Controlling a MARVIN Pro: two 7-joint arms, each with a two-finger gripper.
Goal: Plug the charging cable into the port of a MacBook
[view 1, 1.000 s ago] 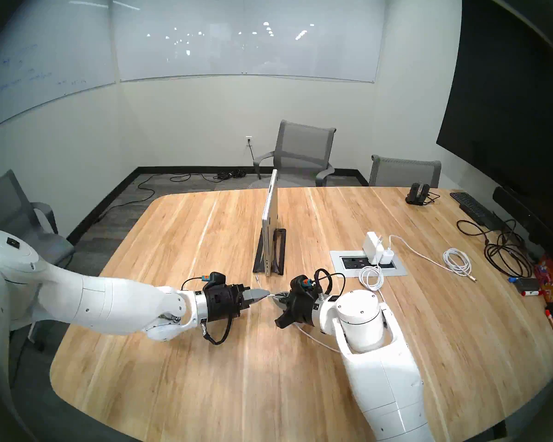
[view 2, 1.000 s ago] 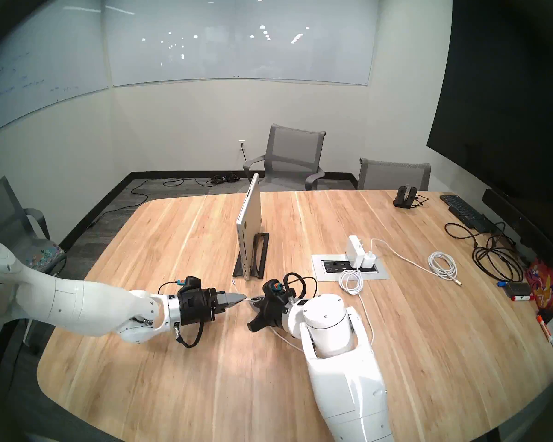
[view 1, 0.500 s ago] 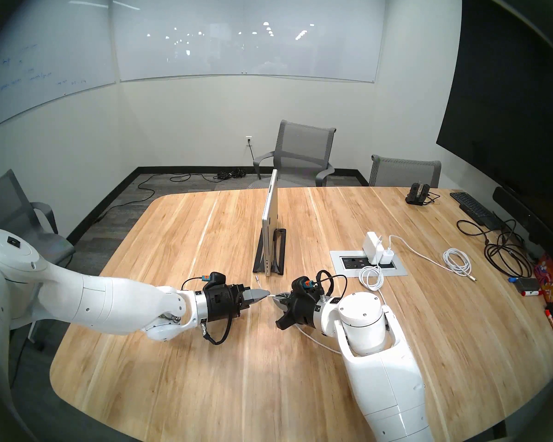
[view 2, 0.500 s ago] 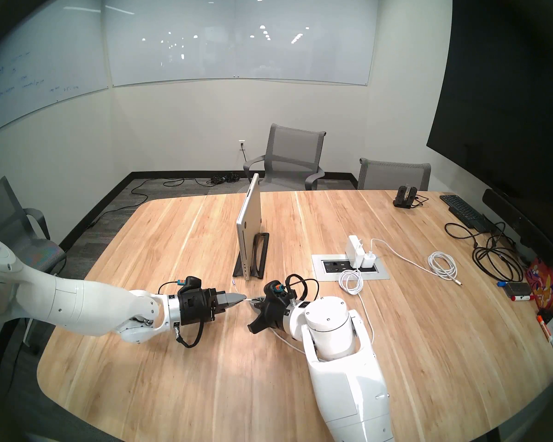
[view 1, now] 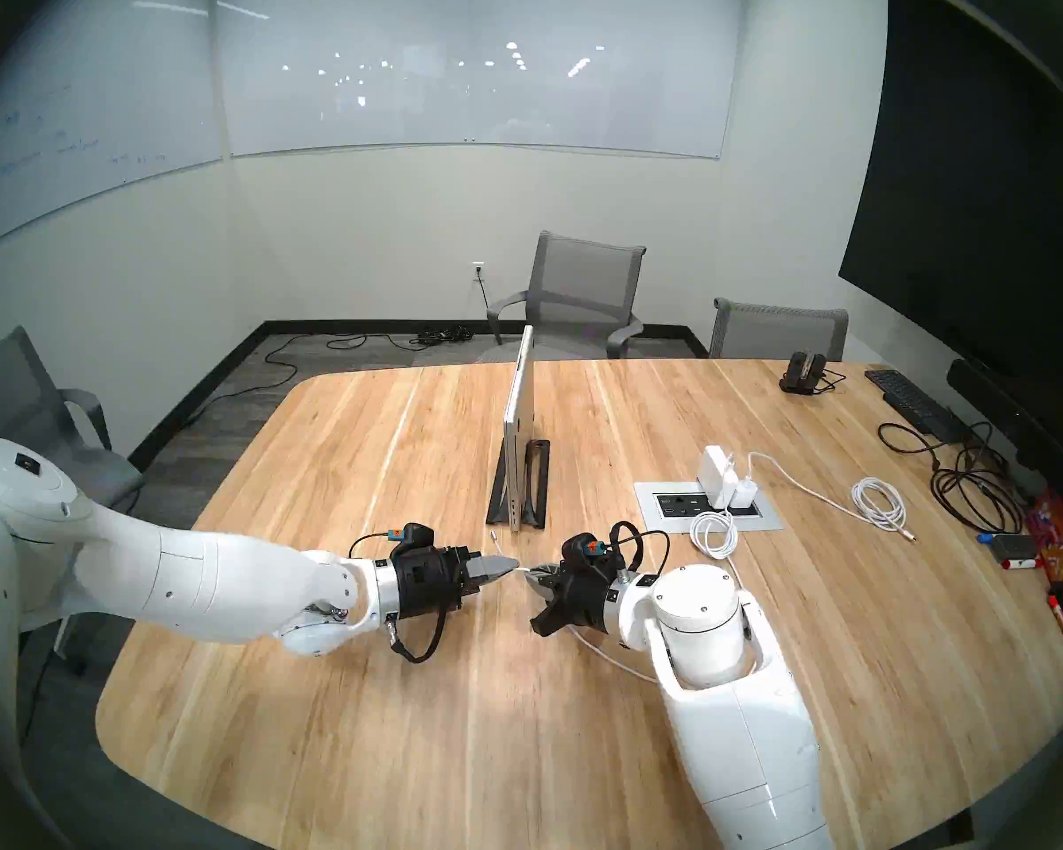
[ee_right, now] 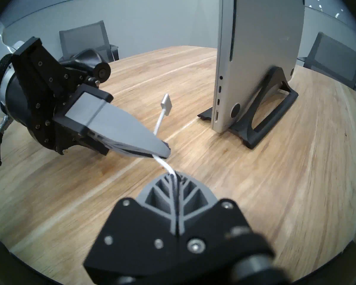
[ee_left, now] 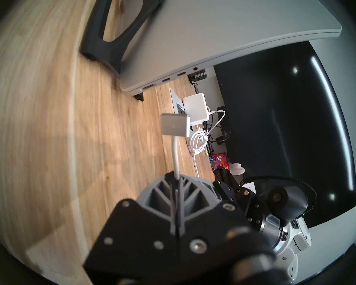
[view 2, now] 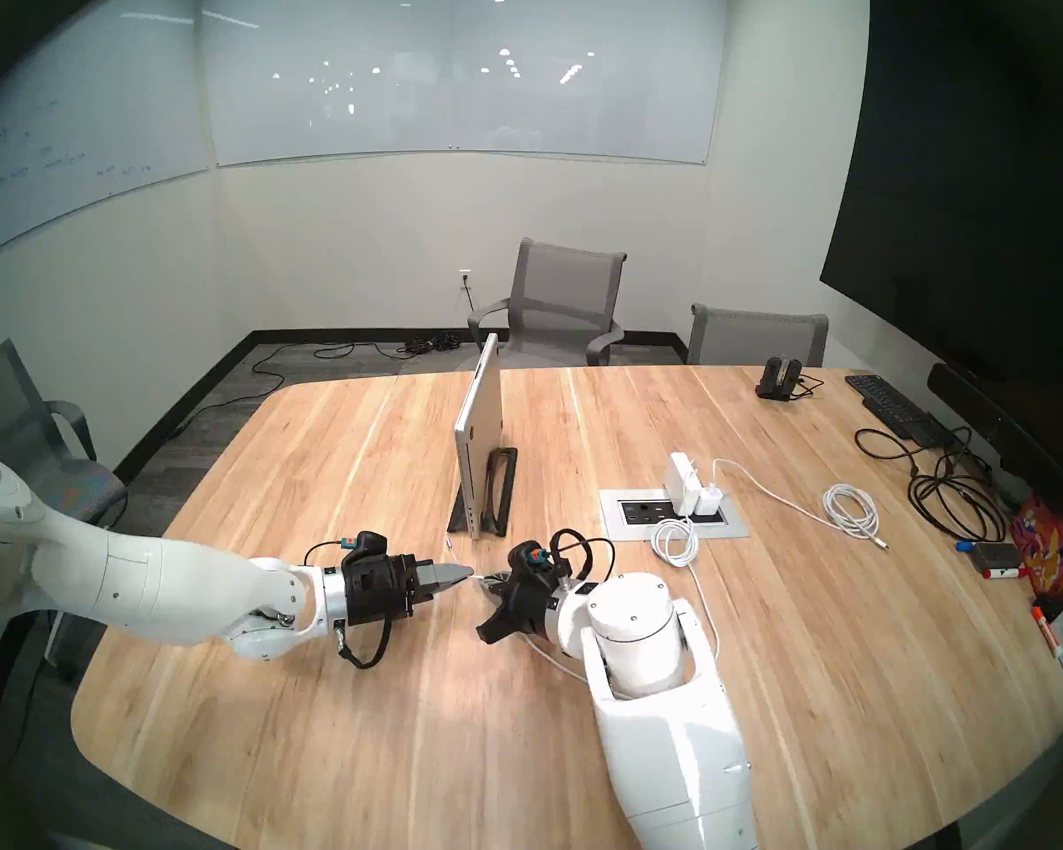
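Observation:
The silver MacBook (view 1: 518, 438) stands upright on edge in a black stand (view 1: 538, 487) at mid-table, and its ports (ee_right: 217, 116) face me low on the near edge. The white charging cable (view 1: 615, 662) is held by both grippers, tip to tip, just in front of the MacBook. My left gripper (view 1: 512, 565) is shut on the cord a short way behind the flat silver connector (ee_left: 175, 127). The connector sticks up free, left of the ports (ee_right: 166, 103). My right gripper (view 1: 532, 576) is shut on the cord right behind the left one.
A recessed power box (view 1: 670, 511) with white chargers (view 1: 719, 468) sits right of the MacBook. A loose cord loop (view 1: 713, 533) lies beside it. A coiled white cable (view 1: 879, 505), black cables (view 1: 971, 493) and a black keyboard (view 1: 912, 401) lie at the far right.
My right arm's wrist and forearm have shifted slightly to the right. Both grippers stay shut on the cable, and the connector has hardly moved.

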